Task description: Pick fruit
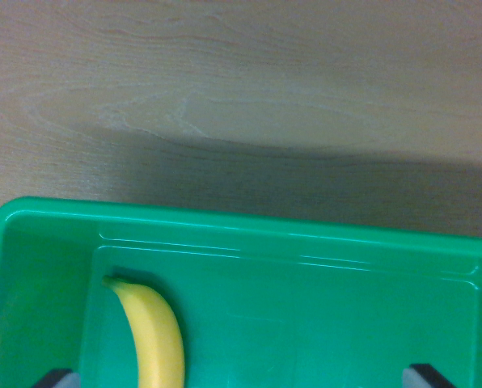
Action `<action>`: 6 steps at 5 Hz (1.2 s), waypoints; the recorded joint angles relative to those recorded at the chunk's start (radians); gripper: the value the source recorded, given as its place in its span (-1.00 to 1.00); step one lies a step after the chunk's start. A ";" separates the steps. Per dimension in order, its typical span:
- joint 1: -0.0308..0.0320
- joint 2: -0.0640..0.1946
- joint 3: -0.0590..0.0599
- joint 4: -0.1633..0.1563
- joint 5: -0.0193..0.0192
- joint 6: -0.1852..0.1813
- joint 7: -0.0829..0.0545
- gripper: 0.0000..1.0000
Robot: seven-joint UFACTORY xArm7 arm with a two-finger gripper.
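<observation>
Here, banana point(154, 338) in green bin point(225, 222) — stem up-left, curving downward; jaws' state unclear.

We see a pale wood-grain table point(241, 89) filling the upper half of the wrist view. A green bin point(249, 228) sits directly on it, its far rim crossing the frame, casting a dark shadow onto the wood just beyond.

Only two small parts of the gripper point(241, 381) show, at the bottom edge of the wrist view. Each fingertip point(57, 378) is a dark grey to black wedge with a flat, angular top; the other point(429, 376) looks the same.
</observation>
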 joint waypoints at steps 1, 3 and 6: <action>0.0000 0.000 0.000 0.000 0.0000 0.000 0.000 -1.00; 0.0056 0.013 0.005 -0.038 0.0014 -0.042 0.006 -1.00; 0.0173 0.041 0.014 -0.118 0.0044 -0.130 0.019 -1.00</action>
